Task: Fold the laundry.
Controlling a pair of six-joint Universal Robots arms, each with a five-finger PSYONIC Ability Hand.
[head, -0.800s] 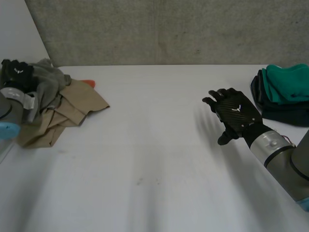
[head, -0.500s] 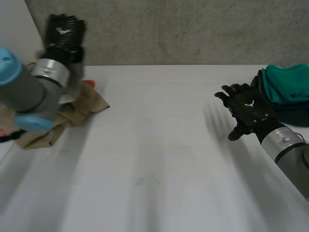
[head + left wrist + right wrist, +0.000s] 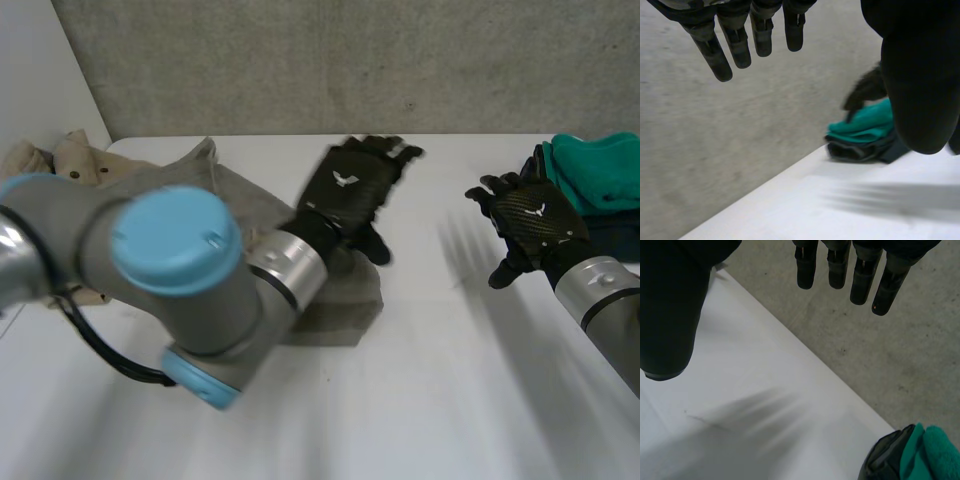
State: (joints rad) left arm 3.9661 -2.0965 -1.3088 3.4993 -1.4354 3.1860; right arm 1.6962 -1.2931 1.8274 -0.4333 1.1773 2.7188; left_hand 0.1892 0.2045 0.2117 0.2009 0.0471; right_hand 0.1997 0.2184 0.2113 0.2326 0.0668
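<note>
Left robot hand (image 3: 350,190): out over the middle of the desk (image 3: 430,400), fingers (image 3: 735,47) straight and fanned, thumb held wide. It's open, with nothing pinched.
Right robot hand (image 3: 532,222): up over the right side of the desk, fingers (image 3: 837,270) straight, thumb apart. It's open too, and holding nothing.
Robot hand count: two, both in the head view. The left wrist view also catches the right one as a dark shape just beside the teal garment (image 3: 865,125).
Grey cloth (image 3: 345,300): one, rumpled. It lies on the desk under the left arm (image 3: 170,290), running from the back left toward the centre.
Grey cloth and left robot hand: the cloth's front corner sits just below the palm. Whether the two touch, I cannot tell.
Tan clothes (image 3: 68,155): a heap at the far left corner of the desk, behind the left arm and well apart from both hands. How many pieces are in it, I cannot tell.
Folded stack: two pieces, one teal garment on top of one dark garment (image 3: 605,238), at the right edge of the desk.
Stack and right robot hand: close. The stack sits just to the right of the hand, and whether the hand touches it I cannot tell.
Stack and left robot hand: well apart, with bare desk between them.
</note>
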